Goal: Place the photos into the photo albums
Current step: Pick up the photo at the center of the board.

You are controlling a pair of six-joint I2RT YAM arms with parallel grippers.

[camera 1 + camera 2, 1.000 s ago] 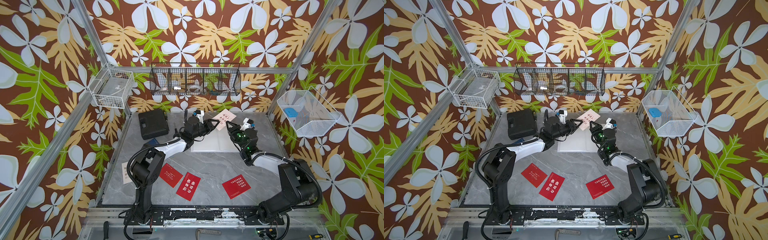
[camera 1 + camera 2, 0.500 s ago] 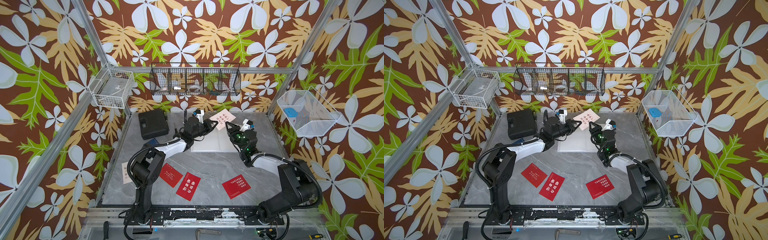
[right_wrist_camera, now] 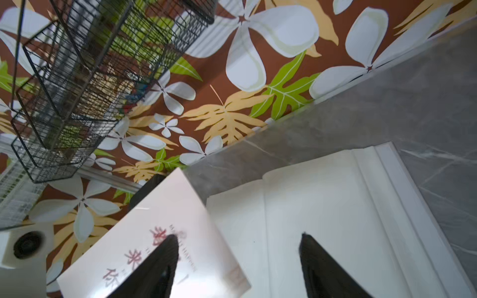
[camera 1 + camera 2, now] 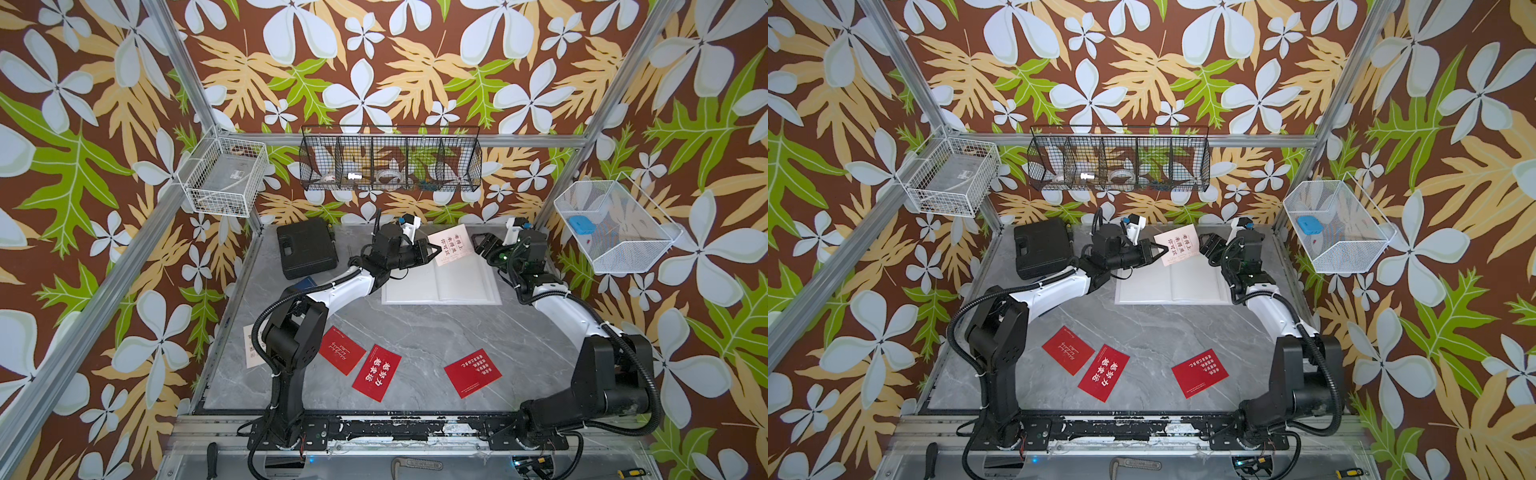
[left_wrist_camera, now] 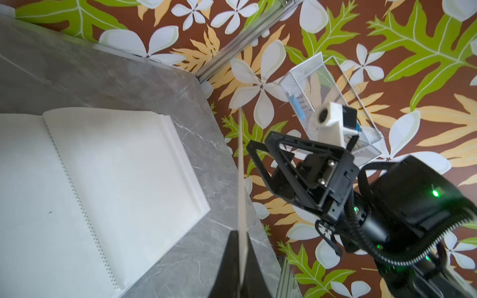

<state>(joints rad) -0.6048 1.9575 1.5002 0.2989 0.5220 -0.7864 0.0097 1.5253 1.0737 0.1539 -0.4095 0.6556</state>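
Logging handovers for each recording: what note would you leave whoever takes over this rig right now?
Left gripper: shut on a cream card with red Chinese text, held in the air over the far edge of the open white album.
Right gripper: open, beside that card, not touching it.
On the grey table: three red cards at the front; navy blue card beside the black plastic case, partly under the left arm; second cream card at the left edge.
Done: album open, visible pages bare.
Left: all six cards.
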